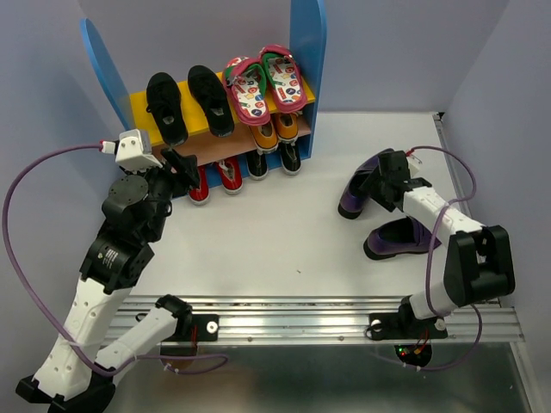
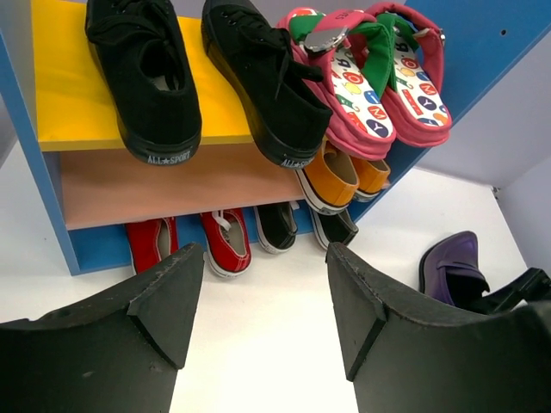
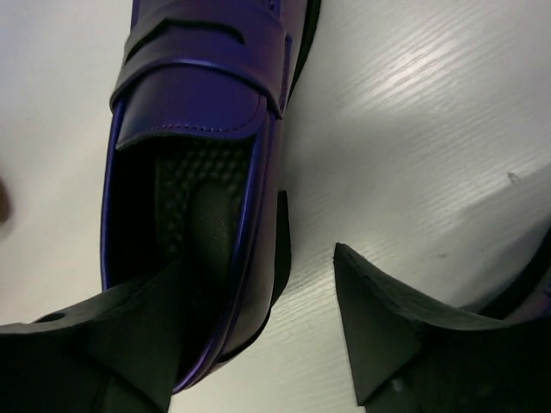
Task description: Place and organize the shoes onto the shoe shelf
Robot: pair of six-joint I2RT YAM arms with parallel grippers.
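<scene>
The shoe shelf (image 1: 307, 52) stands at the back with blue side panels. Its yellow top board (image 2: 69, 95) holds a black pair (image 1: 185, 101) and the pink flip-flops (image 1: 263, 84). On the bottom board sit red shoes (image 1: 215, 176) and black-white sneakers (image 1: 274, 159), and on the middle board orange shoes (image 1: 275, 129). Two dark purple loafers lie on the table at the right. My right gripper (image 1: 376, 185) straddles the side wall of the farther loafer (image 3: 198, 112): one finger inside the opening, the other finger (image 3: 379, 318) outside with a gap. My left gripper (image 2: 263, 258) is open and empty before the red shoes.
The second loafer (image 1: 398, 238) lies just nearer than the right gripper, beside the right arm. A metal rail (image 1: 293, 314) runs along the table's near edge. Grey walls close in the back and both sides.
</scene>
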